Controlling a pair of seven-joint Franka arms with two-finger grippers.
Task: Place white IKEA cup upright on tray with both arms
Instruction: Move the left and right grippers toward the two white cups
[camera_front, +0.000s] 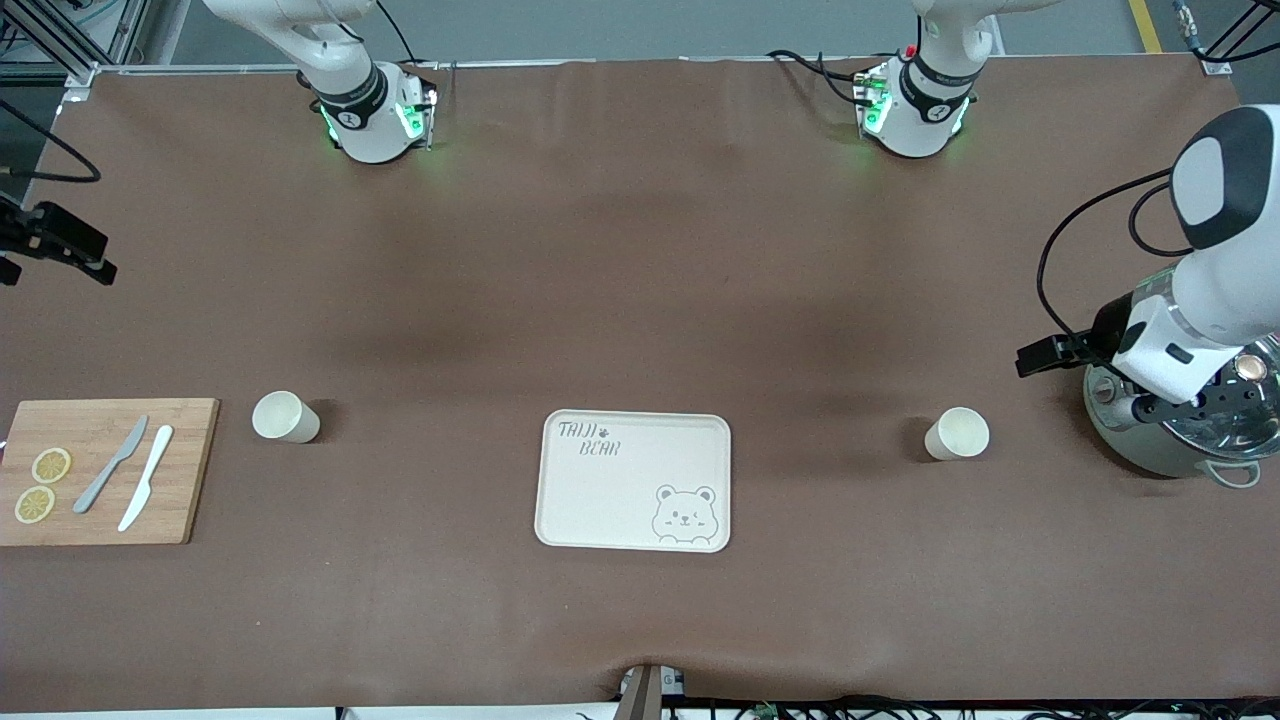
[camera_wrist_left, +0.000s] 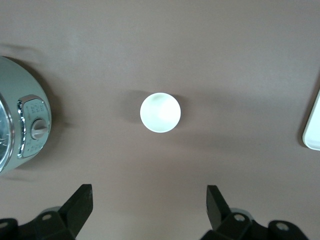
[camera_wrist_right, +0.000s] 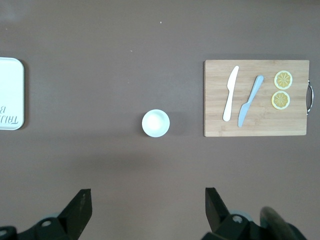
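Observation:
Two white cups stand mouth up on the brown table. One cup (camera_front: 957, 434) is toward the left arm's end and shows in the left wrist view (camera_wrist_left: 160, 112). The other cup (camera_front: 285, 416) is toward the right arm's end and shows in the right wrist view (camera_wrist_right: 156, 123). The cream bear tray (camera_front: 634, 480) lies bare between them. My left gripper (camera_wrist_left: 148, 192) (camera_front: 1045, 356) is open and empty, high over the table beside its cup. My right gripper (camera_wrist_right: 148, 196) is open and empty, high over the right arm's end of the table (camera_front: 55, 250).
A wooden cutting board (camera_front: 100, 500) with two knives and two lemon slices lies beside the right arm's cup, also in the right wrist view (camera_wrist_right: 255, 120). A silver cooker with a glass lid (camera_front: 1170, 445) stands beside the left arm's cup (camera_wrist_left: 20, 130).

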